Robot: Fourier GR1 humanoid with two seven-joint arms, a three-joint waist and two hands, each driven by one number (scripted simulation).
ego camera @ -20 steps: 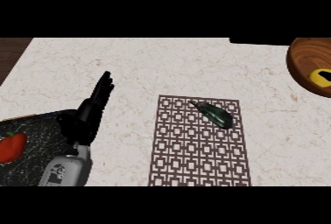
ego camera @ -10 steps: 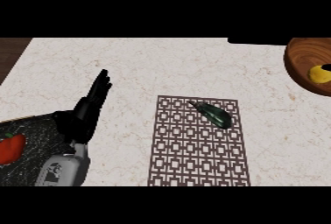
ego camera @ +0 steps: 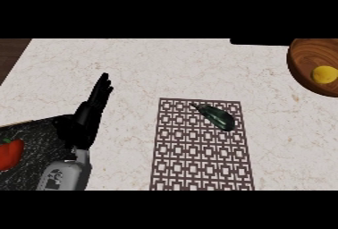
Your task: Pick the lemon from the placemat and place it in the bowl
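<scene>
Lemon already in the bowl, far from the only hand in sight

The left hand rests open, holding nothing; the lemon sits in the bowl, well off to its right and farther away, beyond the placemat.

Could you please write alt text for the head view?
A lemon lies in a wooden bowl at the counter's far right. A dark green vegetable lies on the placemat; the open left hand rests left of it.
</scene>
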